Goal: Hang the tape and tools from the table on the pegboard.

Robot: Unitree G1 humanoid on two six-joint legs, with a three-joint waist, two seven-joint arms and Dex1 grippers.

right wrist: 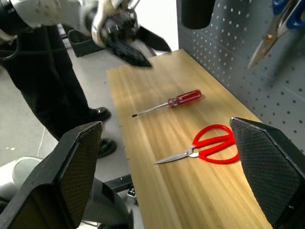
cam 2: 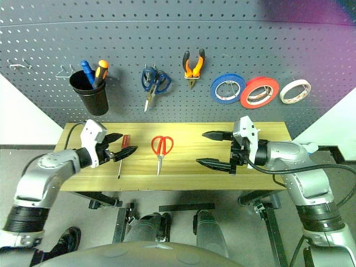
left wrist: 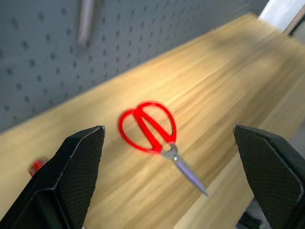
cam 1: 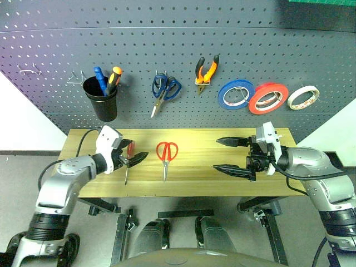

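- Both grippers hover well above the table (cam 1: 189, 183), jaws spread wide, holding nothing: left gripper (cam 1: 132, 154) above the red-handled screwdriver (cam 1: 128, 159), right gripper (cam 1: 233, 156) over bare wood.
- Red scissors (cam 1: 166, 155) lie flat mid-table, between the two grippers.
- Red tape (cam 1: 268, 98) and pliers (cam 1: 206, 70) already hang on the pegboard (cam 1: 178, 50).
- Likely step: pick the red scissors. Best to straddle the handle, close squarely, lift clear.
- Nearby: black cup (cam 1: 101, 98), blue scissors (cam 1: 165, 89), blue roll (cam 1: 235, 93), cream roll (cam 1: 303, 97). Nothing blocks the approach.
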